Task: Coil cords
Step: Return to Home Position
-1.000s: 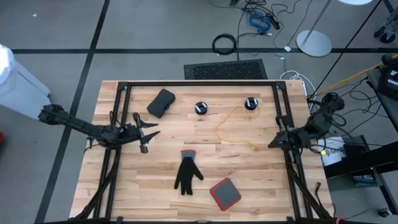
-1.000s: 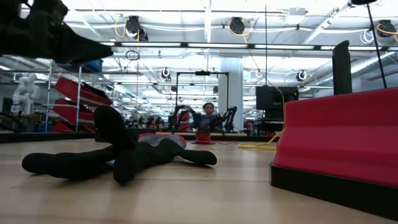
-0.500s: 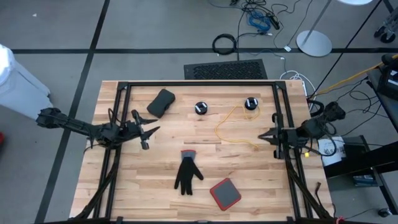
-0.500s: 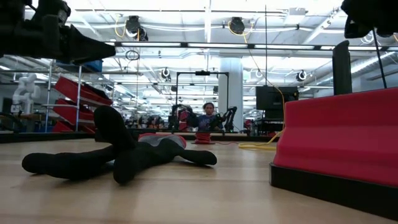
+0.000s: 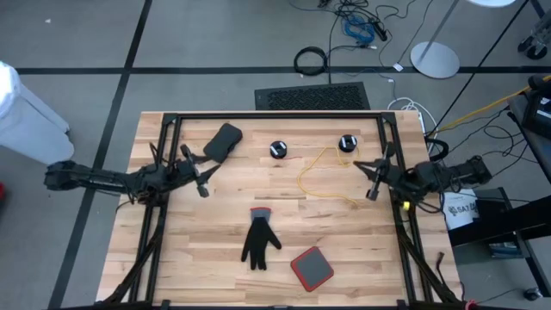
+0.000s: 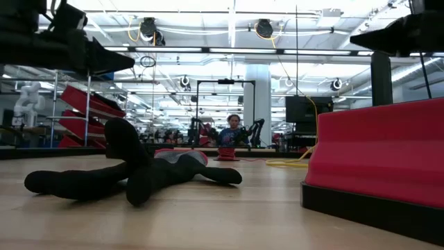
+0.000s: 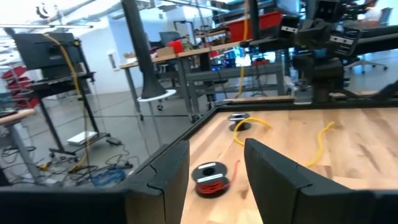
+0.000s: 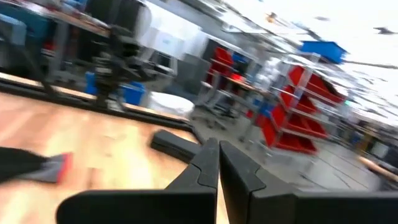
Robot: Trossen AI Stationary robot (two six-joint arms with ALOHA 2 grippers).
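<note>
Both arms come in from the sides, stretched out nearly level above the table (image 5: 215, 267); in the low view they only show as dark shapes along the top edge.

The left gripper (image 5: 205, 170) is just inside the left rail, pointing toward the middle, near the black pouch (image 5: 223, 142). Its fingers (image 7: 273, 180) are partly open. Through the gap, its wrist cam sees the middle puck (image 7: 211, 176) with red wire wound round it.

The right gripper (image 5: 360, 165) mirrors it at the right rail, pointing inward, with its fingers (image 8: 186, 180) pressed tight together.

As for the cords, the middle puck sits by the far edge, well apart from both grippers. The other puck (image 5: 347, 144) is further right on the same edge, and its yellow cord (image 5: 314, 168) trails loose in a big loop toward the near side, ending close to the right gripper but not touching it.

The black glove (image 5: 258, 241) and red pad (image 5: 312, 267) lie nearer the front.
</note>
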